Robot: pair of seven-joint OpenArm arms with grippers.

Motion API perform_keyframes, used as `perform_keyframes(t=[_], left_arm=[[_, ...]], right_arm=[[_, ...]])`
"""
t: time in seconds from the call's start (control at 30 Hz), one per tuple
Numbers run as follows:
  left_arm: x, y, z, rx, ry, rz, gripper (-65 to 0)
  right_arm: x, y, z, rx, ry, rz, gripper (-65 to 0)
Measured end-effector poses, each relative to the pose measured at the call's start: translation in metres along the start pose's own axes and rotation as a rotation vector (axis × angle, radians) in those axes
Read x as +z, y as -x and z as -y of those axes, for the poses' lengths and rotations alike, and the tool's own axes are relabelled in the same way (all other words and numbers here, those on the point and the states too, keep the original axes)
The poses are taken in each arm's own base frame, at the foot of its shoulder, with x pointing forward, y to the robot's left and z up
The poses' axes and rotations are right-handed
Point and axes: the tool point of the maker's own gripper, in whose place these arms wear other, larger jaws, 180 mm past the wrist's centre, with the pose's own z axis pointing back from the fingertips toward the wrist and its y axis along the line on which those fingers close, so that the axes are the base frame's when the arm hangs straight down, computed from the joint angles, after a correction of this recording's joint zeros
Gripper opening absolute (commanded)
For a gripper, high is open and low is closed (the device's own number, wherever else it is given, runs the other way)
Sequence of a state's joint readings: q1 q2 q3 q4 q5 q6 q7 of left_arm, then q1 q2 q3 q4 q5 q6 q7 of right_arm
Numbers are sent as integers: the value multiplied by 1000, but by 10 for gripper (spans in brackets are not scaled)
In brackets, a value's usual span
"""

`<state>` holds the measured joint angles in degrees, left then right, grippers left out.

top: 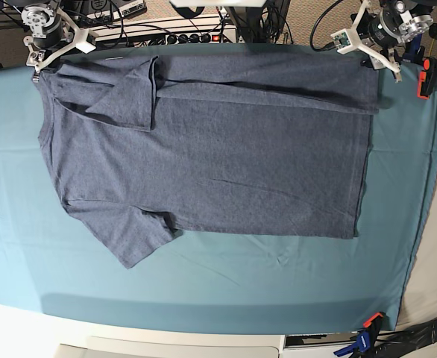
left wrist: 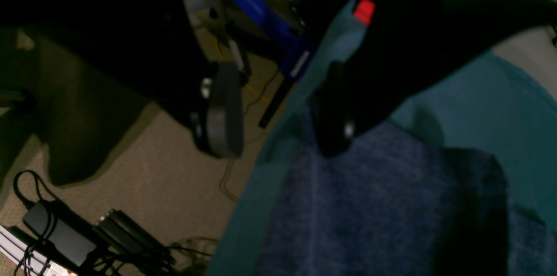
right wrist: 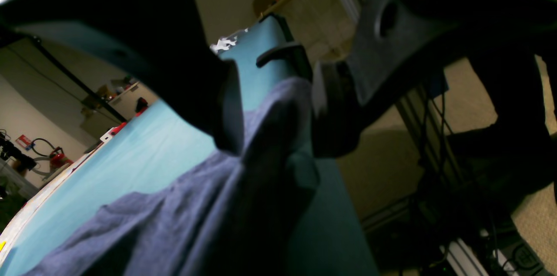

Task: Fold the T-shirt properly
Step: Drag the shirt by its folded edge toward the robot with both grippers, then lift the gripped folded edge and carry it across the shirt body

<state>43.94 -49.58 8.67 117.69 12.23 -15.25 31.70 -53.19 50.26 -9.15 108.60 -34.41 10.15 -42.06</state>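
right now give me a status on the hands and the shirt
Left hand open over the hem corner. Right hand straddling a raised fold, grip unclear. T-shirt flat, far long edge folded in. Nothing in the way.

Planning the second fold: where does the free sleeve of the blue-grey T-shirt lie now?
In the base view, the unfolded sleeve of the heathered blue-grey cotton T-shirt juts from its lower left corner, flat on the teal table cloth.

The table (top: 24, 298) is being covered by a teal table cloth (top: 226, 276). The T-shirt (top: 226, 156) is lying flat on the cloth, plain side up, its far strip being folded over along the table's far edge.
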Motion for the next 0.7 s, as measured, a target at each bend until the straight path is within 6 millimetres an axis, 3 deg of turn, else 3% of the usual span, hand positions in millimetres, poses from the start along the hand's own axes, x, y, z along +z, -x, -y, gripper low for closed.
perform_keyframes(t=[0.1, 0.2, 0.43, 0.6, 0.7], left_arm=[[1, 4, -1, 2, -7, -30, -339], [6, 3, -5, -3, -20, -54, -339], [28, -32, -22, -13, -77, 13, -339], [48, -58, -41, -34, -155, 84, -340], [53, -43, -73, -3, -259, 35, -340]], right_arm=[[2, 1, 3, -2, 8, -11, -392], [12, -15, 15, -16, 43, 35, -393], [52, -46, 45, -31, 147, 121, -393], [78, -51, 90, -84, 340, 134, -393], [89, -45, 122, -166, 452, 124, -393]])
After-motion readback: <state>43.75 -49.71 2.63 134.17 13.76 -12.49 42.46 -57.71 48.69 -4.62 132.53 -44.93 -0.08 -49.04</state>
